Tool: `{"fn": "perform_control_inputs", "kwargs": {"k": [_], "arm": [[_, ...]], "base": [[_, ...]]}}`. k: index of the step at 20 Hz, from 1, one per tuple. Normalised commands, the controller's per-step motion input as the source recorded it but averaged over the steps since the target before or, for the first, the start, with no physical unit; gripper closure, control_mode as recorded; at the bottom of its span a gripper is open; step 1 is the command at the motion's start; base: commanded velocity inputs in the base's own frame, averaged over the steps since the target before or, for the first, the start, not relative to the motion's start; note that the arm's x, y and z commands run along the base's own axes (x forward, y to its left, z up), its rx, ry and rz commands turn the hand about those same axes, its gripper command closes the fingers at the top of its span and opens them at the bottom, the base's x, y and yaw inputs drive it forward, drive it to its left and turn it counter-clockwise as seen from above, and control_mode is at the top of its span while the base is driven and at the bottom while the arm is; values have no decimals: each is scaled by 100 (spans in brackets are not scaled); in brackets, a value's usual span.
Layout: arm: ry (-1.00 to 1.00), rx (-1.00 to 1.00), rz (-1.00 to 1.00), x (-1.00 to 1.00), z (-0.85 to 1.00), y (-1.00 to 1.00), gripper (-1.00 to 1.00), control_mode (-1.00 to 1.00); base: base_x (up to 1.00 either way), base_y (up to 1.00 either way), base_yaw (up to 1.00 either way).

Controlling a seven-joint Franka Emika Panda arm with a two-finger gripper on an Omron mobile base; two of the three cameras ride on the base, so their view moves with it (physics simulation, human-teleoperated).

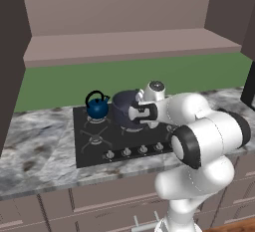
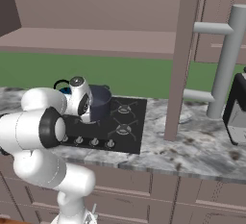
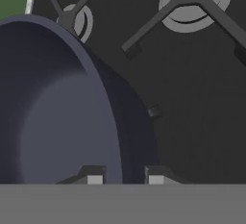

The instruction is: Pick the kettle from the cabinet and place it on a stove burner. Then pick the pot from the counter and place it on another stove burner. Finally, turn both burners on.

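Nearest: two-finger gripper (image 3: 125, 177), jaws clamped on thick rim of wide dark navy-grey pot (image 3: 62, 107), over black cooktop (image 1: 99, 149). Small glossy dark-blue kettle (image 1: 97, 106) already on far-left burner (image 1: 95, 121). Step in hand: placing pot. Next, likely: lower squarely onto grate, release.

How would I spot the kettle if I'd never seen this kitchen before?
Find the black cooktop set into the marble counter, below the long cabinet shelf. The kettle sits on the back left burner, beside the pot in the left base view. It is the small, round, glossy blue one with a black looped handle; the pot is wider, lower and dark grey.
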Motion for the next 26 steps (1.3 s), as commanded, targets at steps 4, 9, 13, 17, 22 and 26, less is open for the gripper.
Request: {"fn": "perform_control_inputs", "kwargs": {"k": [4, 9, 13, 17, 22, 26], "arm": [[0, 0, 0, -3, 0, 2, 100, -100], [0, 0, 0, 5, 0, 3, -100, -100], [-1, 0, 0, 0, 0, 0, -100, -100], [-2, 0, 0, 0, 0, 1, -100, -100], [-3, 0, 0, 0, 4, 2, -100, -100], [-2, -1, 0, 0, 14, 0, -100, -100]], "base": [[0, 0, 0], [0, 0, 0], [0, 0, 0], [0, 0, 0], [0, 0, 0], [0, 0, 0]]}}
